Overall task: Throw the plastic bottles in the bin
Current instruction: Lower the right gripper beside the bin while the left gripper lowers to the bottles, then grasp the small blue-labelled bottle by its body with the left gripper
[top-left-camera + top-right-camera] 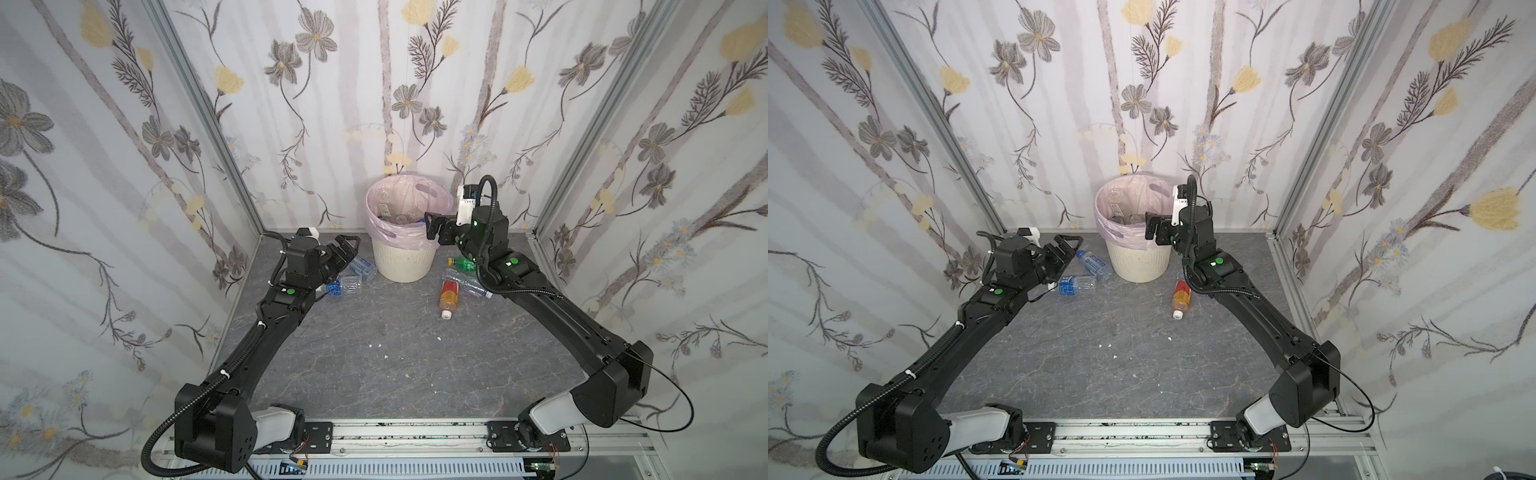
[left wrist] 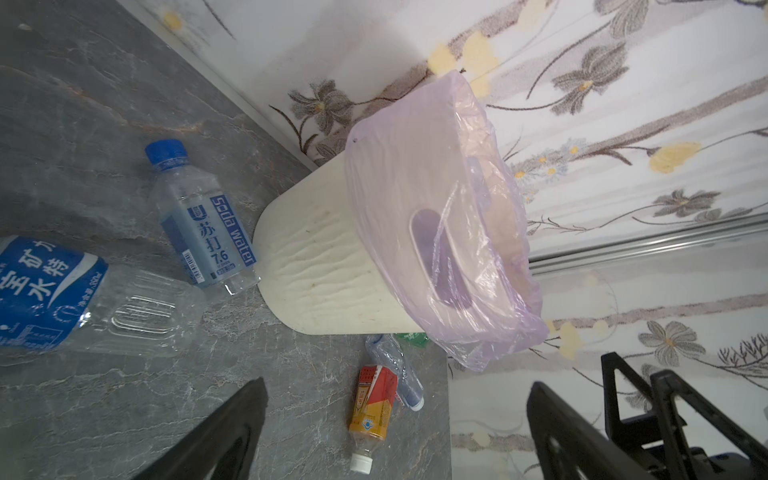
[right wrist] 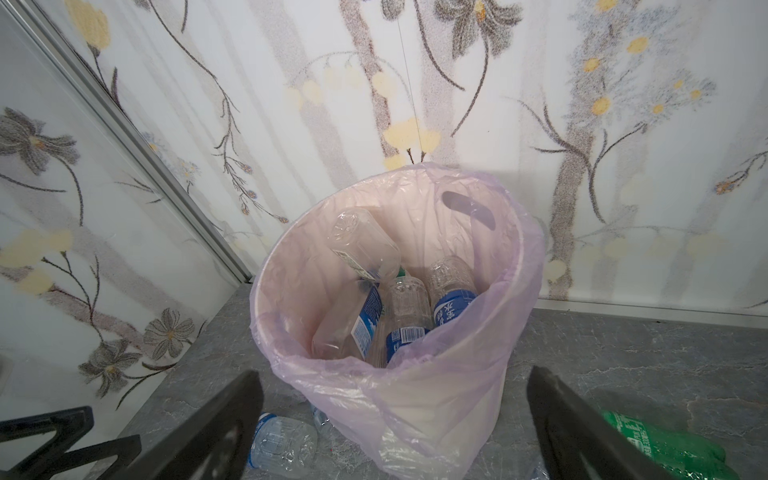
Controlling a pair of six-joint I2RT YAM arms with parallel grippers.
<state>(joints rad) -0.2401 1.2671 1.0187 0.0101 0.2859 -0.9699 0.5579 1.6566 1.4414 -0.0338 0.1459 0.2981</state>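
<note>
"Black fingers of the right gripper, are they closed on something?"

"No. You have them spread fully wide, and nothing is between them. In both top views your gripper hangs at the right side of the rim of the bin, in the centre of the frame, beside the pink bag that lines it."

"And the left gripper?"

"You have it also opened to the full, also empty. It is left of the bin, over two clear bottles that lie on the grey marbled table. One is the soda water bottle with a blue cap, its base at the foot of the bin, touching or almost. The blue-labelled bottle lies just beside it."

"Where are the other bottles?"

"Your right wrist view shows several clear bottles with blue labels inside the bag. In a top view, right of the bin, you find the green bottle near the bin wall. Below it is the crushed clear bottle, partly under your right arm. The orange bottle with a red label points its white cap to the lower edge."
</note>
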